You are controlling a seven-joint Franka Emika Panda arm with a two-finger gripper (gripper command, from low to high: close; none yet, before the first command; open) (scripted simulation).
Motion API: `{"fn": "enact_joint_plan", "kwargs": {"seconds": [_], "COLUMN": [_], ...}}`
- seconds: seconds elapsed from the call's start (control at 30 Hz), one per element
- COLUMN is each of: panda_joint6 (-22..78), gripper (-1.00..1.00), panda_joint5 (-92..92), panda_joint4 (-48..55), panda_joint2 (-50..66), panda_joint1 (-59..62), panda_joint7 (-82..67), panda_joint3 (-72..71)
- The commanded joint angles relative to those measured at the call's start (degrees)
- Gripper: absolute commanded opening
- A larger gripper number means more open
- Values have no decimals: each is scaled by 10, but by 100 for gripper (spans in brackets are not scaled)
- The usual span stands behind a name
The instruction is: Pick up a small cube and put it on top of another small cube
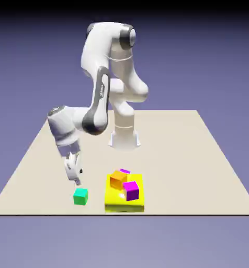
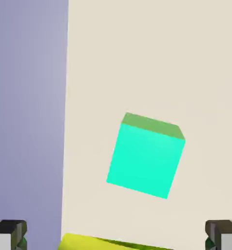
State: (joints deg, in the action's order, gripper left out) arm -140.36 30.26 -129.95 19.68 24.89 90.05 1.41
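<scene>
Table: the pale table (image 1: 184, 157) filled the middle and lower frame of the exterior view; its near edge ran just beyond the green cube, so a hard sideways nudge could have sent your cube toward the drop.
Arm: your white arm (image 1: 98, 97) bent down into the exterior view's left half; a wide swing toward the lower middle at low height risked a knock against the stack there.
Yellow block: the flat yellow block (image 1: 116, 203) lay at lower middle, a little apart from the green cube, and showed at the hand view's bottom edge; coming down off line, you might have caught it with a finger.
Gripper: your gripper (image 1: 78, 182) was open and empty, its tips wide apart at the hand view's lower corners, above the table.
Green cube: your small green cube (image 1: 80, 197) sat on the table at lower left, near the fingers but not between them. It looked turned against them in the hand view, so closing without a twist could have pinched corners and spun it.
Orange cube: the orange cube (image 1: 117, 180) looked tilted on the block; as a base, it might have let yours slide.
Magenta cube: the magenta cube (image 1: 131, 191) sat close beside the orange one; a careless release could have toppled either.
</scene>
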Motion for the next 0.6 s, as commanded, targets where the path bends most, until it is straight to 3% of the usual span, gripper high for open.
{"fn": "enact_joint_plan", "kwargs": {"seconds": [0.0,0.2,0.23,0.4,0.57], "panda_joint6": [9,-68,-68,3,117], "gripper": [0,0,-100,-100,-100], "panda_joint5": [8,55,55,12,-66], "panda_joint4": [8,22,22,10,1], "panda_joint2": [14,105,105,22,-82], "panda_joint1": [7,11,11,7,-21], "panda_joint7": [13,-25,-25,10,-20], "panda_joint3": [0,-32,-32,-2,-64]}}
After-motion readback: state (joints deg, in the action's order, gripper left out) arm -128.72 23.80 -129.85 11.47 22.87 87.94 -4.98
